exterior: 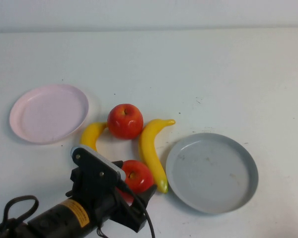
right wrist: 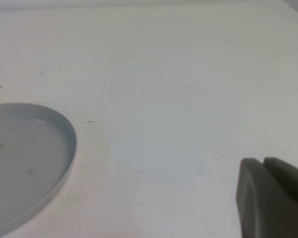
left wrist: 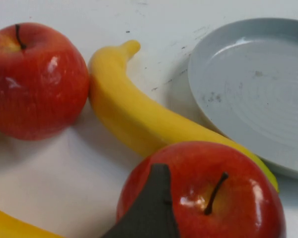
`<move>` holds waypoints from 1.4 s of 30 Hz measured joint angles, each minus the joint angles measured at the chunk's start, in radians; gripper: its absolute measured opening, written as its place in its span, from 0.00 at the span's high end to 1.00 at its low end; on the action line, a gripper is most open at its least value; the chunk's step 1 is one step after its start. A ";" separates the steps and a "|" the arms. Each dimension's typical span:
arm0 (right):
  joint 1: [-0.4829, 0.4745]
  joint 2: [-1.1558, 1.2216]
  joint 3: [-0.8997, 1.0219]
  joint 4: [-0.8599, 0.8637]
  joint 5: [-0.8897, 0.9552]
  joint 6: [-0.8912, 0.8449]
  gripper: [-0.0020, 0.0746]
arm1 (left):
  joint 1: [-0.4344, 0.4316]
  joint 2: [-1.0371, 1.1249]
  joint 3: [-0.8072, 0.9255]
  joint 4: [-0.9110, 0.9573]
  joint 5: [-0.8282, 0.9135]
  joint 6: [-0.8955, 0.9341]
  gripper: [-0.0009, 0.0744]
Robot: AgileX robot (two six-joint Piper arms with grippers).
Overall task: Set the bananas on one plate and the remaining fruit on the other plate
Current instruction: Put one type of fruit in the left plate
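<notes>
**Getting a good hold on the near apple**

The left gripper (exterior: 139, 191) is down at the near apple (exterior: 137, 175), low on the table's left side. One dark finger (left wrist: 154, 208) lies across the front of this apple in the left wrist view. The other finger is hidden there, and I cannot tell if the jaws are squeezing the apple or only sitting around it.

To do this step well, I think the fingers should press on both round sides of the apple, near its middle, so it does not pop out. It is shiny and may slip. Lift straight up, because the long banana (exterior: 153, 149) lies right beside it, and a sideways pull could push that banana.

The far apple (exterior: 125, 121) sits between the long banana and the short banana (exterior: 92, 134). The pink plate (exterior: 25, 130) is empty, off to the left, and that is where the apples should go. The grey plate (exterior: 243, 191) is empty too, on the right, just beside the long banana.

The right gripper (right wrist: 270, 203) hangs above bare table near the grey plate, and its jaws look closed with nothing in them.
</notes>
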 joint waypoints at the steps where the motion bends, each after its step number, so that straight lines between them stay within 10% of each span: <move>1: 0.000 0.000 0.000 0.000 0.000 0.000 1.00 | 0.000 0.007 -0.007 0.000 0.000 0.000 0.10; 36: 0.000 0.000 0.000 0.000 0.000 0.000 1.00 | 0.050 0.080 -0.041 -0.028 0.015 0.011 0.10; 42: 0.000 0.000 0.000 0.000 0.000 0.000 1.00 | 0.050 0.080 -0.046 -0.026 0.033 0.011 0.23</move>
